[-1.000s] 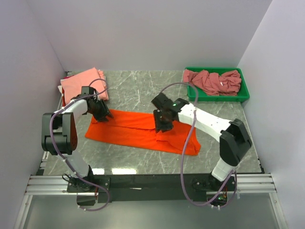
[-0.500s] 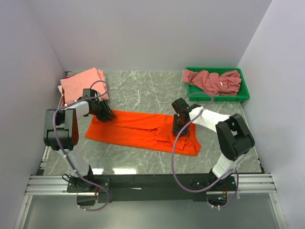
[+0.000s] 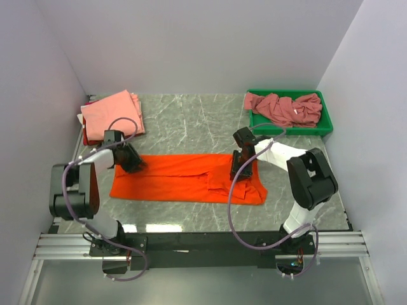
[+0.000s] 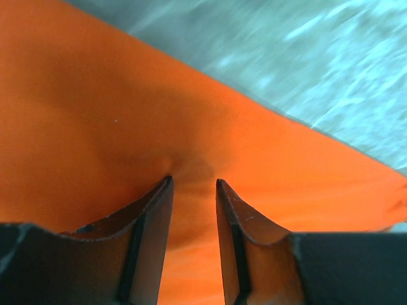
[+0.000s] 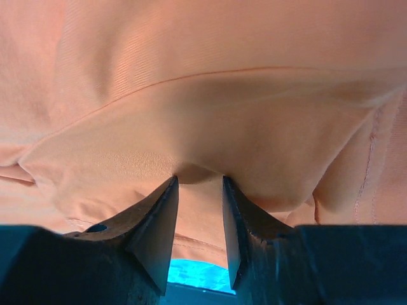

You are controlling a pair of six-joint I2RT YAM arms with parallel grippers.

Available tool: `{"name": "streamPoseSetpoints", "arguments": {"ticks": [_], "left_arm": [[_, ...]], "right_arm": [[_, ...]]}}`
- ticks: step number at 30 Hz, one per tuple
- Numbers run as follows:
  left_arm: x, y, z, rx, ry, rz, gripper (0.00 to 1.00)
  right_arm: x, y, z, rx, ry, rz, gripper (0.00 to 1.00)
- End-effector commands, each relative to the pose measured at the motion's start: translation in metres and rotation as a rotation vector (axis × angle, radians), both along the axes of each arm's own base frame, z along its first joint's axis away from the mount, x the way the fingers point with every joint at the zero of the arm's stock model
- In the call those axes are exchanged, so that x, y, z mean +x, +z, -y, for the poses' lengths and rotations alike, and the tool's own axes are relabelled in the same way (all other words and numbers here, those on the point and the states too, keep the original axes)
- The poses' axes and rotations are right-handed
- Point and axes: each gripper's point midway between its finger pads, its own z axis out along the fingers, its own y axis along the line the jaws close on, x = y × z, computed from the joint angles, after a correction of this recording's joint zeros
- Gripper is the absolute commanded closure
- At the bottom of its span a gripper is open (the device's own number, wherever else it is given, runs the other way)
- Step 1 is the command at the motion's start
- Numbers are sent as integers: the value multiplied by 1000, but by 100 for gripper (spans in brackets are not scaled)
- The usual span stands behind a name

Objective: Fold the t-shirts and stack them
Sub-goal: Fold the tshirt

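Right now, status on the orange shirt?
Left gripper and right gripper each pressing on the orange t-shirt. Shirt flat, a long band, not yet stacked. Nothing in the way; pink t-shirt far left, mauve shirts in green bin.

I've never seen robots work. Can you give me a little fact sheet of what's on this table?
Centre: orange t-shirt laid out as a long band
Left gripper: pressing on its left end
Right gripper: pressing on cloth near its right end
Far left: folded salmon-pink t-shirt
Far right: green bin holding crumpled mauve t-shirts
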Motion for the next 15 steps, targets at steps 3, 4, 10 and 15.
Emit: {"name": "streamPoseSetpoints", "arguments": {"ticks": [3,4,10,15], "left_arm": [[-60,-16,-26,134,103,-127,59],[-61,-8,-26,127,117,-105,59],[-84,11,-11,41,177,-37,61],[-74,64,-15,69,187,116,60]], "right_arm": [[20,-21,17,-65,39,-23,58],[26,-20,18,-70,44,-19,58],[59,-11,19,-98,81,0,58],[80,25,9,-65,111,79,57]]}}
